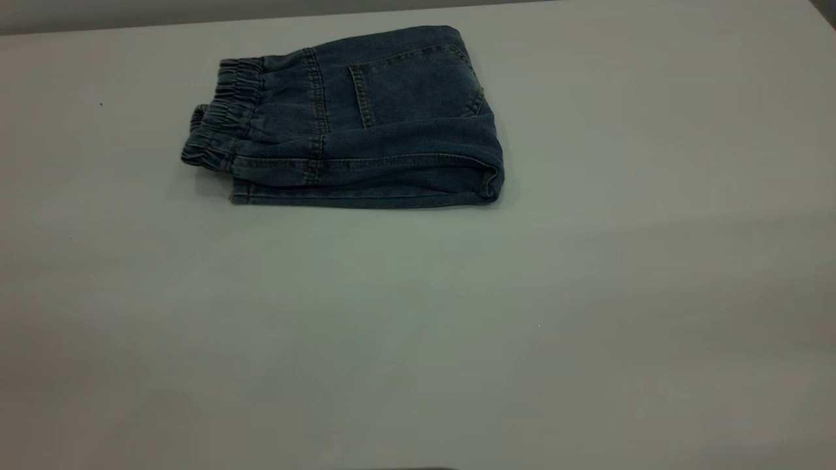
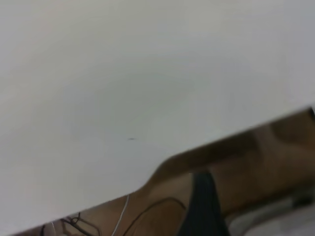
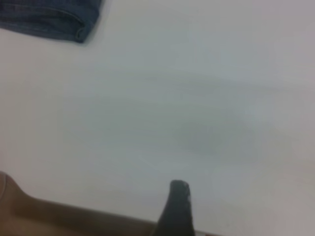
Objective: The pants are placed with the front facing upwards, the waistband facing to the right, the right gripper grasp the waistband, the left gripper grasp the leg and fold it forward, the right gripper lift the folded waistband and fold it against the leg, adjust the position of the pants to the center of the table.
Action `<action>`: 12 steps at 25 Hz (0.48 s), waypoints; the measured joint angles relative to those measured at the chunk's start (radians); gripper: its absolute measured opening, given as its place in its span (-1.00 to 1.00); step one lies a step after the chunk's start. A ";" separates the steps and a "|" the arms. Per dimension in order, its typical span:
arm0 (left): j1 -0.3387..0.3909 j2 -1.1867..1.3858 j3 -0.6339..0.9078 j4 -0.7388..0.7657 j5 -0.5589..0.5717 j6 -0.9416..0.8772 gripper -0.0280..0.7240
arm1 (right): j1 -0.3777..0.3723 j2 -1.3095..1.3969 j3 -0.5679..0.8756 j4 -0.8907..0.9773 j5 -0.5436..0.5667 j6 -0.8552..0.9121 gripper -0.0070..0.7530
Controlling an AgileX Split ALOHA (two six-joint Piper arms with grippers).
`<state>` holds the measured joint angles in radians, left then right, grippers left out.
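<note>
2 folds look already made: the pants (image 1: 353, 121) lie as a compact, roughly rectangular bundle on the table (image 1: 418, 326), a back pocket facing up, the crinkled waistband (image 1: 219, 124) sticking out at the bundle's left end and a rounded fold at its right end. By that shape I judge both folding steps done, leaving only the last one, bringing the pants to the middle of the table, since the bundle sits toward the far edge and somewhat left of centre in the exterior view. Neither arm shows in that view. The left gripper (image 2: 204, 211) appears in its own wrist view only as 1 dark finger hanging past the table's edge, with thin cables below it, well apart from the denim. The right gripper (image 3: 178, 209) likewise shows 1 dark finger, near the table's edge, with a corner of the pants off at the frame's margin. From a single finger each I cannot tell whether either pincer is apart or together. Nothing else lies on the tabletop, so no object blocks a slide toward centre.
</note>
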<state>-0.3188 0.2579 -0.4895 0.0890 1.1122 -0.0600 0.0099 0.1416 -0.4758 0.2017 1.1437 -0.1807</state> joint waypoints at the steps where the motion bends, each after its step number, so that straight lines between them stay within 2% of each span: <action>1: 0.055 -0.027 0.000 0.000 0.000 0.000 0.42 | 0.000 -0.010 0.000 0.001 0.000 0.000 0.56; 6: 0.282 -0.185 0.000 0.001 0.004 0.000 0.42 | 0.000 -0.082 0.000 0.002 0.000 0.000 0.56; 9: 0.348 -0.260 0.000 0.001 0.009 0.000 0.42 | -0.001 -0.114 0.000 0.003 0.001 0.000 0.56; 12: 0.359 -0.275 0.000 0.001 0.014 0.000 0.42 | -0.001 -0.132 0.000 0.004 0.001 0.000 0.56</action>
<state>0.0401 -0.0169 -0.4895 0.0898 1.1258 -0.0600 0.0087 0.0095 -0.4758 0.2055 1.1446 -0.1807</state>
